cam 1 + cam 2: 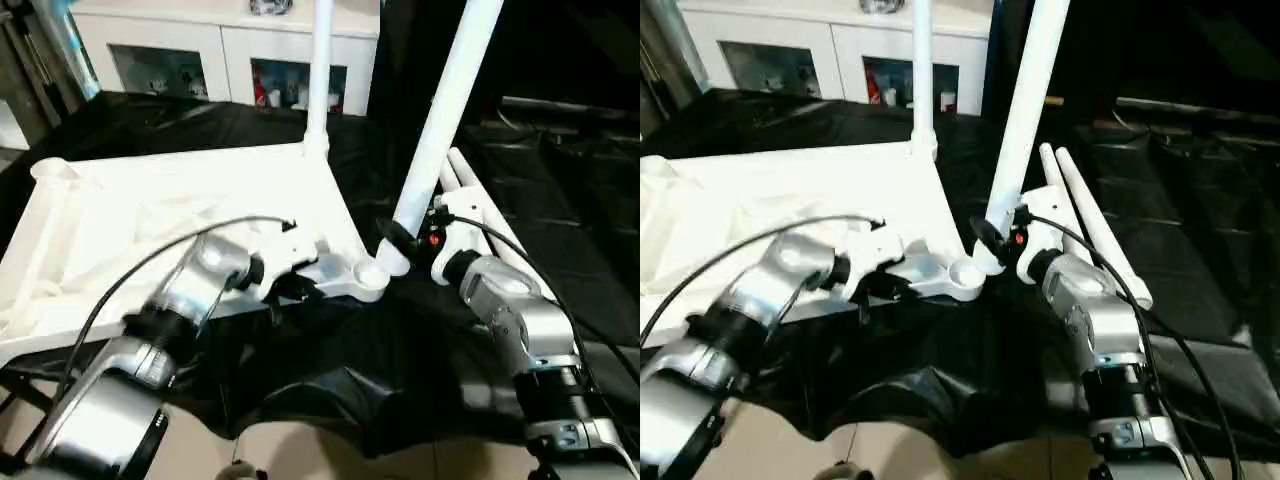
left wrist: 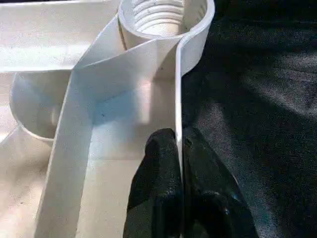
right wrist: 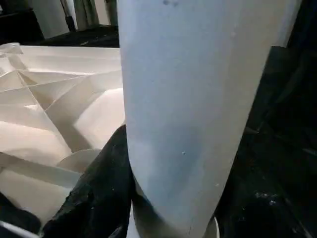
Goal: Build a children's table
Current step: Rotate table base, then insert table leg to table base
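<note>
Silver forearms fill the foreground of the head view, and past them the left gripper (image 1: 290, 268) sits at the near edge of the upturned tabletop (image 1: 150, 215), just beside its near corner socket (image 1: 370, 272). Over on the other side the right gripper (image 1: 400, 240) has a tilted white leg (image 1: 440, 120) by its lower end, the foot of that leg right at the socket, leaning rather than standing true. Look to the far corner: one leg (image 1: 320, 70) already stands upright in the tabletop, and two spare legs (image 1: 480, 215) lie on the black cloth (image 1: 330, 370) behind the right arm, with the white cabinet (image 1: 225, 50) at the back. Now the left wrist view: the two black fingers (image 2: 158, 188) are pinched nearly together on the thin rim wall (image 2: 179, 99) of the tabletop, holding it steady, and the threaded socket (image 2: 158, 15) gapes just ahead, its threads showing inside. Now the right wrist view: the leg (image 3: 198, 99) looms huge, a black finger (image 3: 104, 193) pressed against its side, jaws spread about halfway around the tube, ribbed underside (image 3: 49, 109) beyond. My read: one leg done, the second being seated and not yet upright, two more to go.
</note>
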Controlling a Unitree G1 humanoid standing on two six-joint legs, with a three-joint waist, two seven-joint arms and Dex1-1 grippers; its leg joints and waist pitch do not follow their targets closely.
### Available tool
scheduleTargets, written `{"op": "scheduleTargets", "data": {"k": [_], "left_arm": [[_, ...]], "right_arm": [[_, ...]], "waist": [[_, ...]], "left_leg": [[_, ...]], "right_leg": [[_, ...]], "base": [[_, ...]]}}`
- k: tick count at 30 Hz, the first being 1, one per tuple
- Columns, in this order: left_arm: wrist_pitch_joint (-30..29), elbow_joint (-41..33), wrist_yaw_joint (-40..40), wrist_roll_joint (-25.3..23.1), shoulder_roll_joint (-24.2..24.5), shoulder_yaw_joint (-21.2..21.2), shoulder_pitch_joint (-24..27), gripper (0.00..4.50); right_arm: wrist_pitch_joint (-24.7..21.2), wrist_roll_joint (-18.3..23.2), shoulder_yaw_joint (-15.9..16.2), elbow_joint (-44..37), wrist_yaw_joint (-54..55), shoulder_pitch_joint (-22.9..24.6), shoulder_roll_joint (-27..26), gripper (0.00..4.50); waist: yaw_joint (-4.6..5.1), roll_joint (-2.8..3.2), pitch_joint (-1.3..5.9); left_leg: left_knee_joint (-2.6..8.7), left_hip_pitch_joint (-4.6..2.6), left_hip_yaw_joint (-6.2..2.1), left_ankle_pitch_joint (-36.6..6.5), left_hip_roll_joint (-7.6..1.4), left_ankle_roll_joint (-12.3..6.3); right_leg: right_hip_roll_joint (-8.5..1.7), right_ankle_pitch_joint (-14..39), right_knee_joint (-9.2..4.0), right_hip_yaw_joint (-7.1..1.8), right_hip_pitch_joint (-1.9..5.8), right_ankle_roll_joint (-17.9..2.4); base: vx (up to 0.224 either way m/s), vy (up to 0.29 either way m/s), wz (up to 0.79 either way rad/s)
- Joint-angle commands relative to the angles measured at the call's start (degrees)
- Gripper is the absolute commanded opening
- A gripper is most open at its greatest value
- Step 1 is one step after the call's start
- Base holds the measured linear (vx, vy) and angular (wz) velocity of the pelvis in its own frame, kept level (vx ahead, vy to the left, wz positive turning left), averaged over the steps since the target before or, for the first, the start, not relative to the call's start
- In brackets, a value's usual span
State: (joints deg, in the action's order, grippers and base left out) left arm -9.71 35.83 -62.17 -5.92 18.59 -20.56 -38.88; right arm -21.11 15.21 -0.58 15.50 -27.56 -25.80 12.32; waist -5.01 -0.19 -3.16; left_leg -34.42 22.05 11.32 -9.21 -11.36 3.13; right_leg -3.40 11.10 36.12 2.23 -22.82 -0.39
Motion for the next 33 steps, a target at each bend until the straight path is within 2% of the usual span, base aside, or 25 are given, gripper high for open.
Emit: {"op": "scheduleTargets", "data": {"k": [1, 3, 5, 12, 17, 20, 21, 25, 26, 33], "left_arm": [[0.40, -2.62, -0.14, 2.89, -1.24, 1.02, 1.71, 0.28], [-0.12, -2.94, -0.70, 3.26, -1.13, 1.17, 1.80, 0.45], [1.76, -3.05, -0.93, 3.19, -0.57, 1.39, 1.79, 0.64], [4.02, -0.44, 0.10, 1.31, 0.53, 1.75, 0.08, 0.68], [4.53, 0.31, -1.45, 1.83, 1.44, 1.63, 0.01, 0.68], [4.83, 0.68, -1.52, 2.01, 1.45, 1.82, -0.02, 0.68], [5.00, 0.95, -1.39, 1.94, 1.48, 1.86, -0.06, 0.38], [5.47, 1.65, -1.80, 1.65, 1.69, 1.51, 0.13, 0.26], [5.40, 1.49, -2.19, 1.62, 1.78, 1.36, 0.33, 0.05], [5.06, 1.92, -2.38, 2.17, 1.44, 1.83, 0.20, 0.00]], "right_arm": [[-0.72, -0.11, 0.13, -1.38, -0.23, 0.39, 0.27, 1.86], [-0.71, -0.18, 0.16, -1.32, -0.26, 0.40, 0.28, 1.86], [-0.61, -0.33, 0.27, -1.08, -0.29, 0.34, 0.30, 1.86], [-0.72, -0.44, 0.40, -1.09, -0.40, 0.17, 0.30, 1.86], [-0.93, -0.46, 0.41, -1.28, -0.60, 0.25, 0.40, 1.86], [-0.94, -0.48, 0.41, -1.17, -0.68, 0.16, 0.45, 1.86], [-0.95, -0.48, 0.42, -1.15, -0.73, 0.14, 0.47, 1.86], [-1.02, -0.44, 0.40, -1.04, -0.90, 0.01, 0.55, 1.86], [-1.09, -0.44, 0.45, -1.07, -0.93, -0.02, 0.53, 1.86], [-1.73, -0.11, 0.64, -1.18, -1.64, -0.22, 0.63, 1.86]], "waist": [[0.04, -0.14, 4.16], [0.07, -0.04, 4.11], [0.00, -0.03, 4.08], [0.07, 0.00, 3.98], [0.18, 0.02, 4.02], [0.18, -0.09, 3.96], [0.16, -0.06, 3.93], [0.14, -0.10, 3.92], [0.17, -0.08, 3.88], [0.16, -0.14, 3.91]], "left_leg": [[3.84, -1.33, -1.15, -10.97, -1.82, 0.10], [3.81, -1.42, -1.05, -11.33, -1.73, 0.09], [3.88, -1.51, -1.07, -11.95, -1.78, 0.24], [4.04, -1.48, -1.17, -13.27, -1.74, 0.96], [4.05, -1.45, -1.13, -12.52, -1.77, 0.89], [4.08, -1.51, -1.11, -13.13, -1.76, 0.95], [4.08, -1.51, -1.11, -13.42, -1.75, 1.01], [4.13, -1.50, -1.13, -13.43, -1.81, 1.10], [4.15, -1.55, -1.14, -13.73, -1.81, 1.13], [4.16, -1.49, -1.13, -13.31, -1.82, 1.00]], "right_leg": [[-4.38, 7.44, -4.32, -2.35, 2.58, -11.98], [-4.31, 7.74, -4.42, -2.35, 2.41, -11.98], [-4.30, 8.53, -4.53, -2.34, 2.31, -11.92], [-4.40, 11.00, -4.85, -2.42, 2.26, -10.59], [-4.35, 9.33, -4.63, -2.41, 2.22, -11.02], [-4.33, 10.18, -4.73, -2.39, 2.17, -11.01], [-4.39, 10.93, -4.79, -2.42, 2.17, -10.87], [-4.43, 11.28, -4.84, -2.45, 2.12, -10.69], [-4.43, 11.67, -4.88, -2.43, 2.06, -10.65], [-4.42, 11.07, -4.78, -2.44, 2.09, -10.76]], "base": [[0.000, 0.000, 0.00], [0.000, 0.000, 0.00], [0.000, 0.000, 0.00], [0.000, 0.000, 0.00], [0.000, 0.000, 0.00], [0.000, 0.000, 0.00], [0.000, 0.000, 0.00], [0.000, 0.000, 0.00], [0.000, 0.000, 0.00], [0.000, 0.000, 0.00]]}}
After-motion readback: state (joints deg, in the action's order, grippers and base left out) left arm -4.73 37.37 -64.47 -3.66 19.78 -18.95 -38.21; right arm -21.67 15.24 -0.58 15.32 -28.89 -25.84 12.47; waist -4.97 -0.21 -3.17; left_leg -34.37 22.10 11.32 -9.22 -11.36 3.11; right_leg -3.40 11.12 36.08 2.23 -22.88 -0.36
